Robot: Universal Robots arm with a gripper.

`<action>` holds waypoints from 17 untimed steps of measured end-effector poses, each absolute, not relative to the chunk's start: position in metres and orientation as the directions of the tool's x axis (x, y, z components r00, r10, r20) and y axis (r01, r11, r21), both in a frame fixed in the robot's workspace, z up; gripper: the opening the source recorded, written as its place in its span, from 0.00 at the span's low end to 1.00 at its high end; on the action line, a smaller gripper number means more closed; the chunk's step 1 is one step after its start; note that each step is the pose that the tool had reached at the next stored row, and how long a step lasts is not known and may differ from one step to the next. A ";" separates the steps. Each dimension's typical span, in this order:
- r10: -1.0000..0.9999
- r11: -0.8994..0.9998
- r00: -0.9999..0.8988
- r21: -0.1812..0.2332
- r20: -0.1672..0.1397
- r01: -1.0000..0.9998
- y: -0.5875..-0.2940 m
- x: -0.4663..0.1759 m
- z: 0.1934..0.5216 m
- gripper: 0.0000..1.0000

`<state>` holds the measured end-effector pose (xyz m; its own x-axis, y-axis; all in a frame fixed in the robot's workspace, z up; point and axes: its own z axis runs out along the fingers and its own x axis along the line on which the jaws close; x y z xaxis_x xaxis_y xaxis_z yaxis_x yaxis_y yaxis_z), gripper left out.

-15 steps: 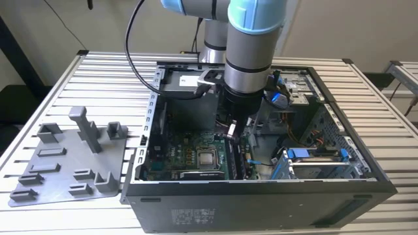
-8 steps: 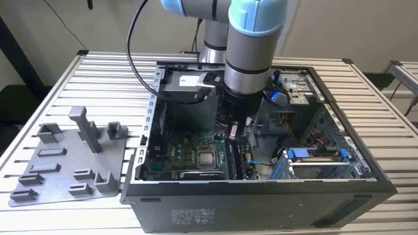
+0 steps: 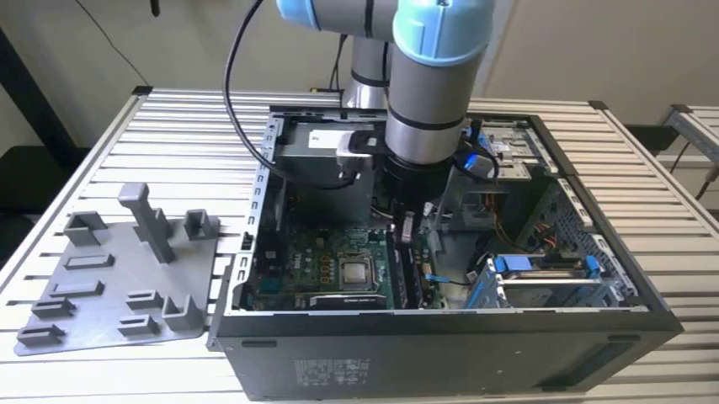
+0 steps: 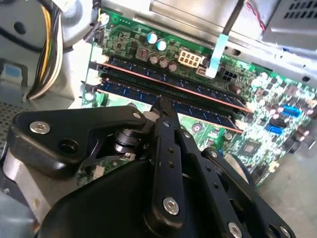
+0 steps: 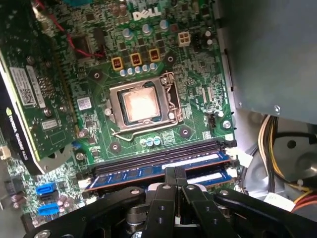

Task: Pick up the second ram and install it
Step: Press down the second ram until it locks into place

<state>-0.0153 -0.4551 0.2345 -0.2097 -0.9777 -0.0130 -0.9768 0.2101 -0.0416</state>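
Observation:
The second ram [image 4: 208, 111] is a long dark stick standing on edge in a slot of the green motherboard [image 5: 198, 74], inside the open computer case [image 3: 450, 337]. Its pale label [image 5: 210, 176] shows in the first wrist view. Another stick [image 4: 198, 89] sits in the slot beside it. My gripper [image 3: 405, 229] reaches down into the case over these slots. Its black fingers [image 5: 171, 179] are shut together, and the tips [image 4: 162, 103] rest on the top edge of the second ram near its middle. The stick is not between the fingers.
A grey power-supply box [image 3: 320, 156] stands behind the slots, with yellow cables [image 5: 277, 148] close by. The processor socket [image 5: 141, 106] and an expansion card [image 5: 34, 99] lie beyond the slots. A blue drive cage [image 3: 540, 265] is at the exterior view's right, a grey fixture plate [image 3: 113, 278] outside at its left.

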 end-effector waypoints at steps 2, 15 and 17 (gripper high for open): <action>-0.985 0.175 -0.175 -0.042 -0.013 -0.984 -0.455 -0.015 0.234 0.11; -0.999 0.049 -0.049 -0.042 -0.013 -0.998 -0.457 -0.016 0.232 0.11; -0.999 0.049 -0.049 -0.042 -0.013 -0.998 -0.462 -0.016 0.231 0.11</action>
